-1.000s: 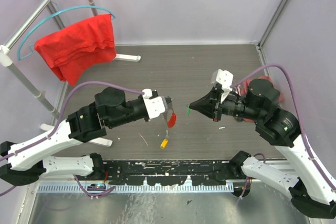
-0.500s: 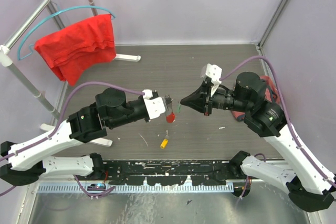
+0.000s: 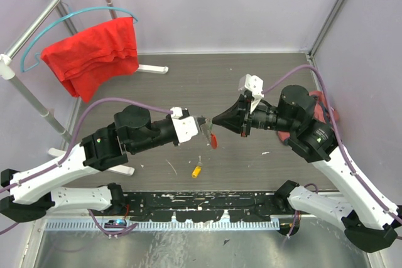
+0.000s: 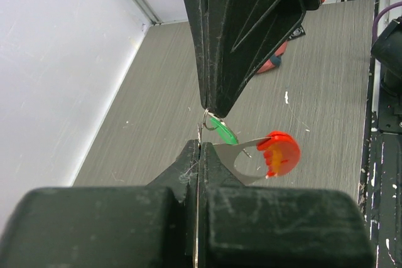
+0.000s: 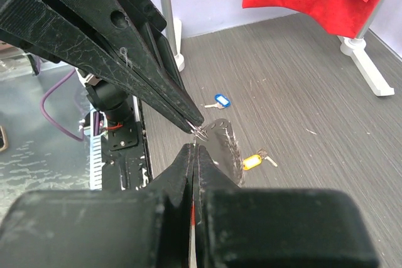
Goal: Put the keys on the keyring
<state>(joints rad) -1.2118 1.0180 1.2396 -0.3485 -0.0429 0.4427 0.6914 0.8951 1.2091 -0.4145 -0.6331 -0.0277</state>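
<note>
Tips meet in mid-air over the middle of the counter [image 3: 251, 80], slightly toward the near edge. I have the left gripper [image 3: 202, 125] fully closed, pinching the metal part of the keyring [image 3: 213, 140]; the red end sticks out to its right. My right gripper [image 3: 215, 119] is also closed, with the green key [image 4: 223, 132] dangling from the fingertip by its small ring, right at the left tips. Touching or just off, I can't tell.

Room: bare counter runs from the tips to the far edge. The far-left corner is taken up by the red cloth [image 3: 94, 54] and the rack foot [image 3: 151, 68]. The right arm's elbow sits close to the right edge, with a red object [image 3: 328, 115] half hidden behind it. The yellow key [image 3: 196, 171] lies flat between the tips and the near edge.

View differences:
- Left wrist is the only clear look at the green key and the keyring [image 4: 276, 153] pinched in the left gripper [image 4: 198, 149].
- Right wrist shows the right gripper [image 5: 193, 152] shut and the keyring's silver strip [image 5: 224, 141], but no green tag.
- Right wrist also picks up the blue key [image 5: 218, 100] on the counter beyond the yellow key [image 5: 253, 162]; I can't find it in the top view.
</note>
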